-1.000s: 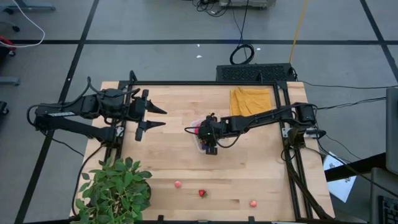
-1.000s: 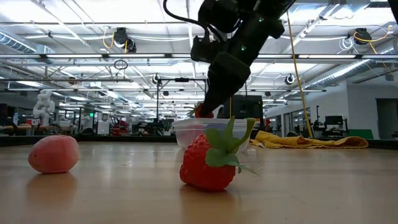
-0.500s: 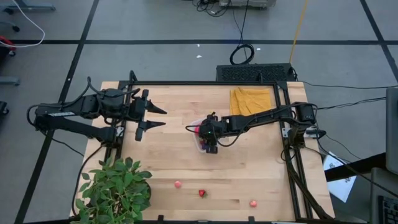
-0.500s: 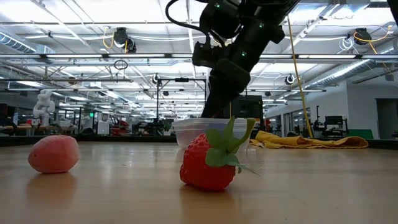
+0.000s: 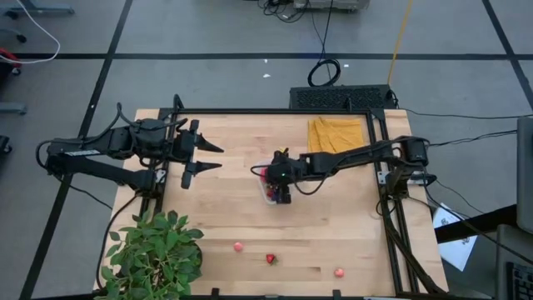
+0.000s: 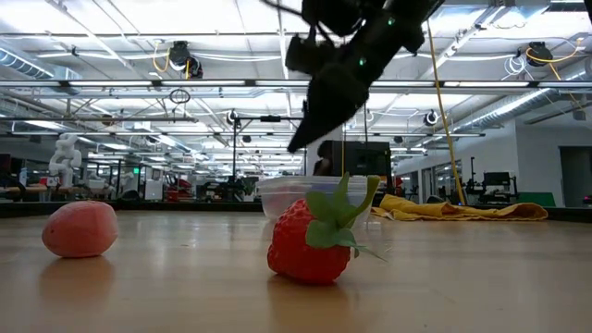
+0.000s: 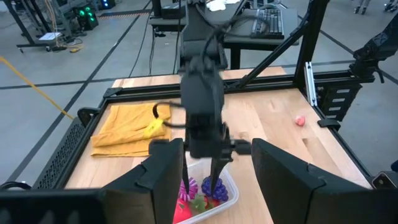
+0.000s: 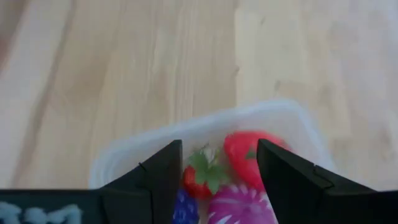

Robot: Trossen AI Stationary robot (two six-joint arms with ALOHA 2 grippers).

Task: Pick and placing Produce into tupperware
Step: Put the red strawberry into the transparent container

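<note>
The right gripper (image 5: pixel 279 190) is hovering, fingers spread and empty, directly above the tupperware (image 8: pixel 205 134), while loose pieces of produce are lying toward the counter's (image 5: pixel 233 208) near edge.

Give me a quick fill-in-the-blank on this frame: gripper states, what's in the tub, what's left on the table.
1. The right gripper hangs over the tupperware with its fingers ____.
2. The left gripper, waiting beside the table's left edge, holds ____.
3. Outside the tupperware, ____ small pieces of produce lie along the table's front edge, one a strawberry.
4. The cloth at the back of the table is ____ in colour.

Missing words: open; nothing; three; yellow
</note>
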